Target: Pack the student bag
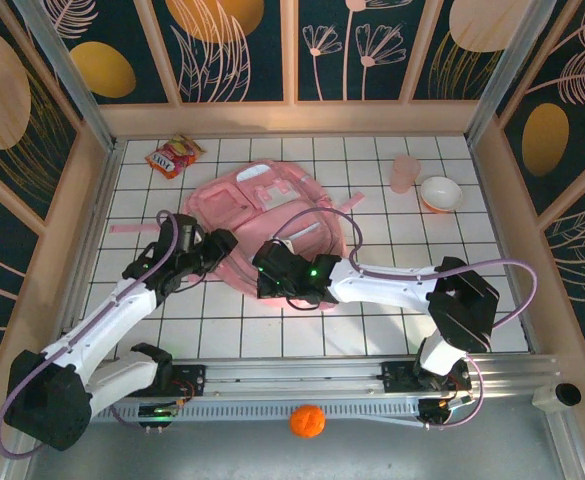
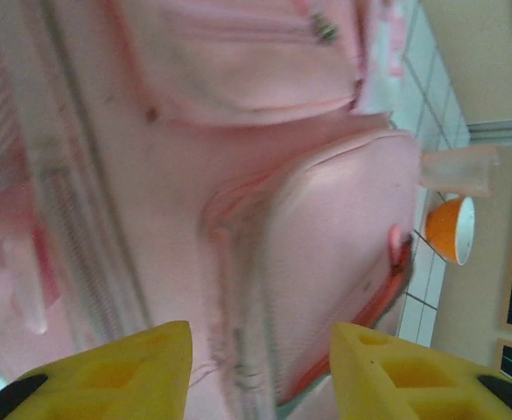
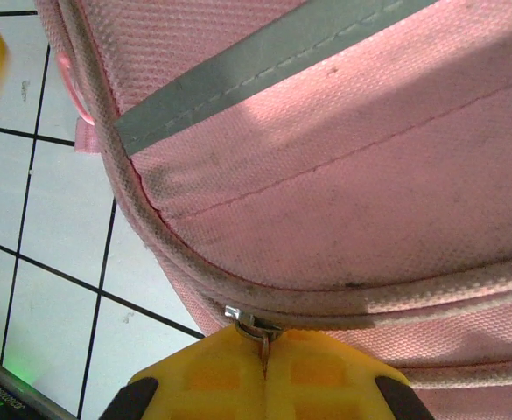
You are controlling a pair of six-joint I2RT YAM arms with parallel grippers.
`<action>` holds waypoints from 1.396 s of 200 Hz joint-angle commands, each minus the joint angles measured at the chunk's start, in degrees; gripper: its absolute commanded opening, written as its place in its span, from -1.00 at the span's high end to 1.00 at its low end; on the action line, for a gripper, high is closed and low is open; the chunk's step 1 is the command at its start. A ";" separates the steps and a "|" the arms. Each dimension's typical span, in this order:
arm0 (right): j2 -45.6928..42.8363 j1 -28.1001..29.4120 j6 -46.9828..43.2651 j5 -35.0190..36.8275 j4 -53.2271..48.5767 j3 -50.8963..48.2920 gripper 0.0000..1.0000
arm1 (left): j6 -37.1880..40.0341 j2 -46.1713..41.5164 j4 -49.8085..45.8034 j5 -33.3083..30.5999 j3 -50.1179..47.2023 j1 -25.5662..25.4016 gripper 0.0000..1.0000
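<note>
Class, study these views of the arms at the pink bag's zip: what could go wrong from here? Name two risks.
1. The right gripper pinches only the small zip pull at its fingertips; it may slip out.
2. The left gripper is open over the student bag, so the unheld soft fabric may drag or bunch.

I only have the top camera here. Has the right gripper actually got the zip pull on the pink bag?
Observer: Yes. On the right wrist view the right gripper is shut on the metal zip pull at the edge seam of the student bag.
Operator: And the left one?
Observer: The left wrist view shows the left gripper open, a ridge of the bag running between its fingers; contact I cannot tell.
Operator: Anything past the bag?
Observer: The bowl is orange outside, white inside.
</note>
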 commanded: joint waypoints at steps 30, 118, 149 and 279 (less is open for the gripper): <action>0.99 -0.65 -1.60 -0.71 0.61 3.03 1.00 | -7.18 0.49 3.42 2.72 -2.17 -4.70 0.12; 0.78 -0.43 -1.61 -1.53 1.40 2.52 1.00 | -4.82 7.96 5.48 2.25 -0.63 -6.73 0.69; -1.61 -1.41 -1.89 -0.72 -1.82 1.11 1.00 | 7.68 11.24 -2.72 -2.89 4.83 -6.55 1.00; -8.98 -10.80 -10.43 -0.63 -11.13 -4.13 1.00 | 39.58 15.27 -22.97 -10.05 17.17 0.56 1.00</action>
